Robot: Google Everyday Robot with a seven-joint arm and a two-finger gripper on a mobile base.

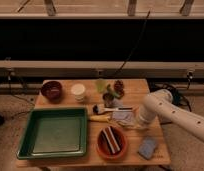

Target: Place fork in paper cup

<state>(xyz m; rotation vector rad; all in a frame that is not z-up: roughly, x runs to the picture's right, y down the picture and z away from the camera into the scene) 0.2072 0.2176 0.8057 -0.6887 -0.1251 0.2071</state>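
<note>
- A white robot arm point(171, 114) reaches in from the right over a wooden tabletop point(140, 92), its gripper point(137, 123) low over the right-centre of the surface, just right of a pale grey patch point(123, 117).
- How wide the gripper stands, and whether it holds or touches anything, cannot be told from this view.
- The fork cannot be made out with any certainty among the items beside the gripper. Its place, its long axis and its pointing direction cannot be told.
- The paper cup point(78, 91) stands upright near the back edge, open mouth up, between a dark reddish-brown bowl point(51, 90) on its left and a small potted plant point(110, 93) on its right, well apart from the gripper.
- A white-handled brush point(109, 108) lies roughly left to right at mid-table, bristles to the left, with a yellow-handled tool point(100, 118) just in front of it.
- A green tray point(28, 131) fills the front left. An orange bowl point(101, 145) holding dark items sits at the front centre, with a blue sponge point(147, 148) to its right.
</note>
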